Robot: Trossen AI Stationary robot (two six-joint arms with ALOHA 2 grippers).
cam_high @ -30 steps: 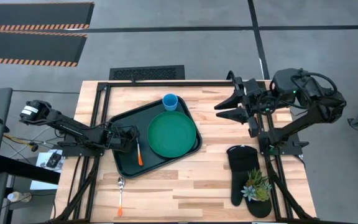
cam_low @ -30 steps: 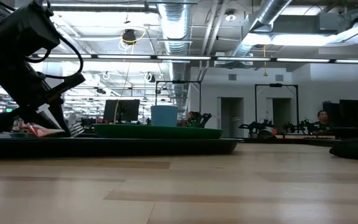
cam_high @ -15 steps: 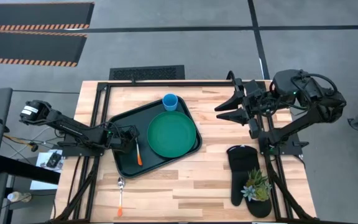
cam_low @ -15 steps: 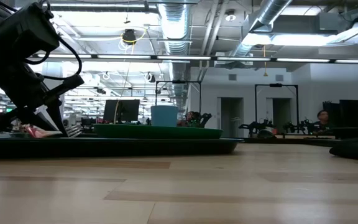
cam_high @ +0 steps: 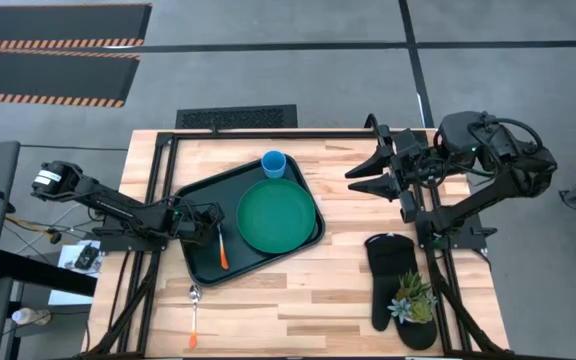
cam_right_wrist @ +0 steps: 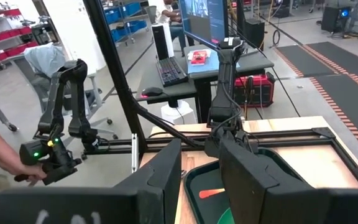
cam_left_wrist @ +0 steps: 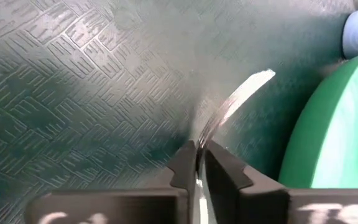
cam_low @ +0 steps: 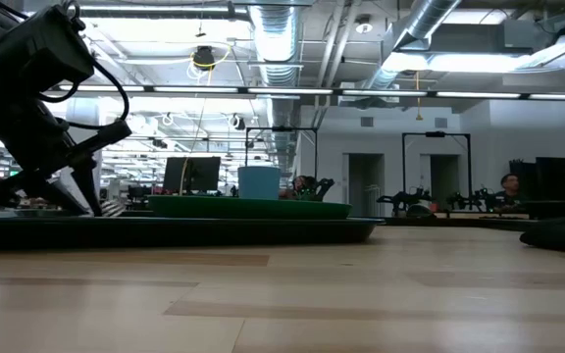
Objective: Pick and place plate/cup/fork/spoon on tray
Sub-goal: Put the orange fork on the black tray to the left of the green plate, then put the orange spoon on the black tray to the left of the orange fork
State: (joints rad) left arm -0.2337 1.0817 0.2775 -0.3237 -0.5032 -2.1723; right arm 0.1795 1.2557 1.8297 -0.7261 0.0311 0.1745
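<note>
The left pincer (cam_high: 211,222) sits low over the left part of the tray (cam_high: 198,262), its fingers (cam_left_wrist: 184,167) closed on the fork (cam_high: 223,245); in the left wrist view the silver metal of the fork (cam_left_wrist: 232,106) runs out from between the two dark fingers over the tray's patterned floor (cam_left_wrist: 79,87). The fork's orange handle lies on the tray just left of the plate (cam_high: 278,215) (the handle end points toward the near rim). The green plate rests in the right half of the tray, and the light blue cup (cam_high: 274,164) stands at the tray's far edge, touching or just beside the plate. The spoon (cam_high: 194,315) lies on the wooden table (cam_high: 338,280), off the tray, near its near-left corner. The right pincer (cam_high: 363,175) hangs open above the table, to the right of the tray and well apart from it. A black oven mitt (cam_high: 388,275) and a small plant (cam_high: 413,298) lie on the table's near right.
</note>
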